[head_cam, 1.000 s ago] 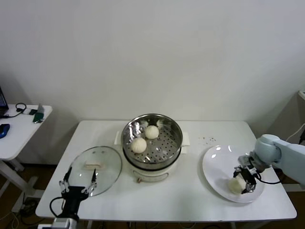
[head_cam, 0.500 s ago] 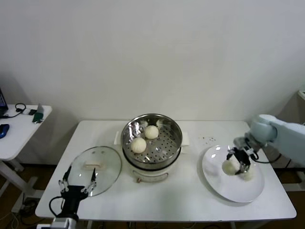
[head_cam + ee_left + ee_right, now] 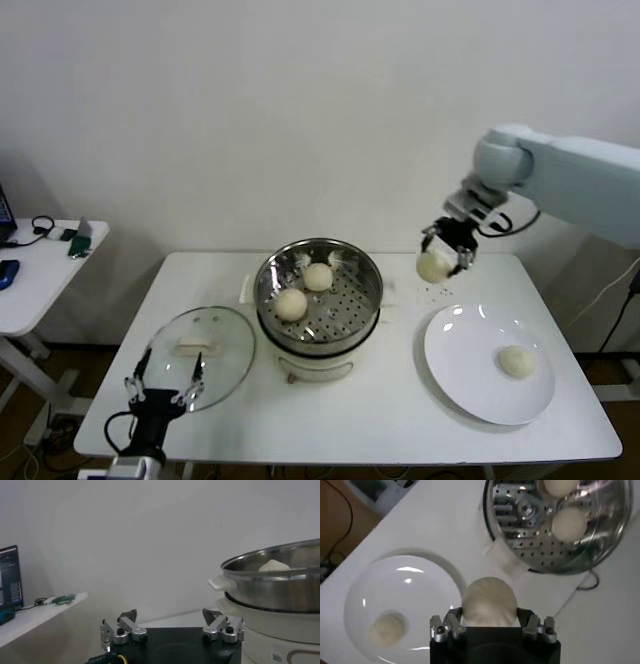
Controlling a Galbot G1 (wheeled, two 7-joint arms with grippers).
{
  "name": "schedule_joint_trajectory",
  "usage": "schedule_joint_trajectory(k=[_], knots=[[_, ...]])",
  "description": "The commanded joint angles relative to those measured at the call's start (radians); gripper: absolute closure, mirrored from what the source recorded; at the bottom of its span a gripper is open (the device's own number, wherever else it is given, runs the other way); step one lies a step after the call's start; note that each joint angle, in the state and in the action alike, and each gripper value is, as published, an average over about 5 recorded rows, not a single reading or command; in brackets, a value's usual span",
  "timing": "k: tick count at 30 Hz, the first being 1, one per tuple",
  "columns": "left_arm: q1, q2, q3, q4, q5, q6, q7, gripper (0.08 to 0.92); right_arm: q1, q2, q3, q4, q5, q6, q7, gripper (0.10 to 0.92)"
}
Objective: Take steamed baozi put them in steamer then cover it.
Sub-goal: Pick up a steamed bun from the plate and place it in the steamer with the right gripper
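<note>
My right gripper (image 3: 447, 250) is shut on a steamed baozi (image 3: 433, 265) and holds it in the air, right of the steamer (image 3: 319, 292) and above the table. In the right wrist view the held baozi (image 3: 489, 602) sits between the fingers. Two baozi (image 3: 292, 303) (image 3: 318, 276) lie in the steamer's perforated basket. One baozi (image 3: 515, 361) lies on the white plate (image 3: 470, 385). The glass cover (image 3: 200, 356) lies flat on the table left of the steamer. My left gripper (image 3: 163, 388) is open, parked at the cover's near edge.
A side table (image 3: 40, 270) with cables and a mouse stands at far left. The steamer's white pot base has side handles (image 3: 390, 292). Small dark specks (image 3: 435, 293) lie on the table behind the plate.
My right gripper lifted one baozi off the plate and carried it up and left toward the steamer. The left arm has not moved.
</note>
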Motion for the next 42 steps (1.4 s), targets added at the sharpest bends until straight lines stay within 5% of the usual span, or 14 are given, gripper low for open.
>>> schedule_joint_trajectory(k=[1,12,42], knots=[[0.008,0.003,-0.003,0.004,-0.005,-0.004,0.001,0.177,0.011,0.338,0.074,-0.035,-0.086,0.152,-0.034,0.309],[0.015,0.009,-0.021,0.009,-0.028,-0.006,0.0,0.177,-0.205,0.528,0.128,-0.124,-0.203,0.227,-0.037,0.304],[0.024,0.006,-0.019,0.04,-0.043,-0.02,0.001,0.177,-0.253,0.464,0.048,-0.044,-0.226,0.214,-0.073,0.304]])
